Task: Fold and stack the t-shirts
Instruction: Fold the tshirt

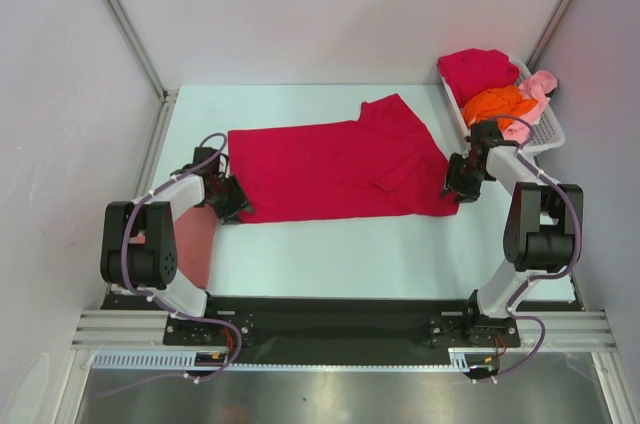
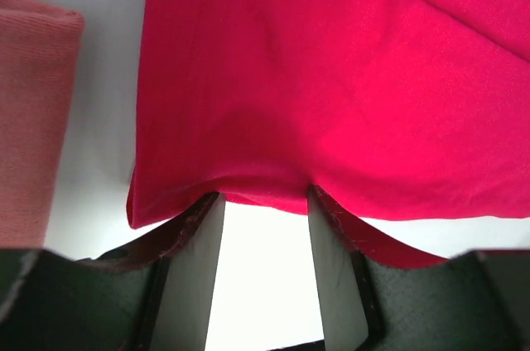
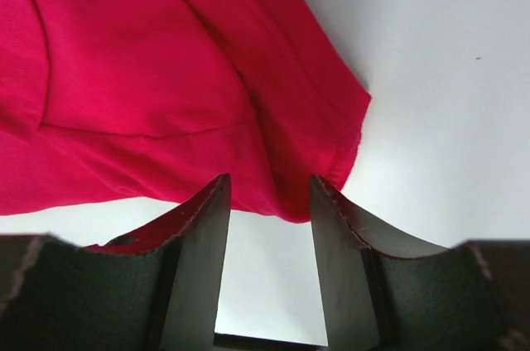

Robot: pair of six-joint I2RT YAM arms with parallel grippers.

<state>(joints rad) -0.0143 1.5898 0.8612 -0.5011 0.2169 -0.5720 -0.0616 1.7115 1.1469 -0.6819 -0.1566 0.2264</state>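
Note:
A crimson red t-shirt (image 1: pixel 330 166) lies folded in half lengthwise across the middle of the table. My left gripper (image 1: pixel 232 206) is open at its near left corner; in the left wrist view the hem (image 2: pixel 273 194) lies just past my fingertips (image 2: pixel 263 202), not pinched. My right gripper (image 1: pixel 458 189) is open at the shirt's near right corner (image 3: pixel 331 161), cloth edge at the fingertips (image 3: pixel 269 189). A folded dusty salmon pink t-shirt (image 1: pixel 195 244) lies at the near left, also in the left wrist view (image 2: pixel 33 111). A second crimson t-shirt (image 1: pixel 478 71), an orange one (image 1: pixel 497 104) and a light pink one (image 1: pixel 535 94) lie in the basket.
The white slotted plastic basket (image 1: pixel 550 129) stands at the back right, close behind my right arm. White walls enclose the table on the left, back and right. A black mounting rail (image 1: pixel 330 319) runs along the near edge.

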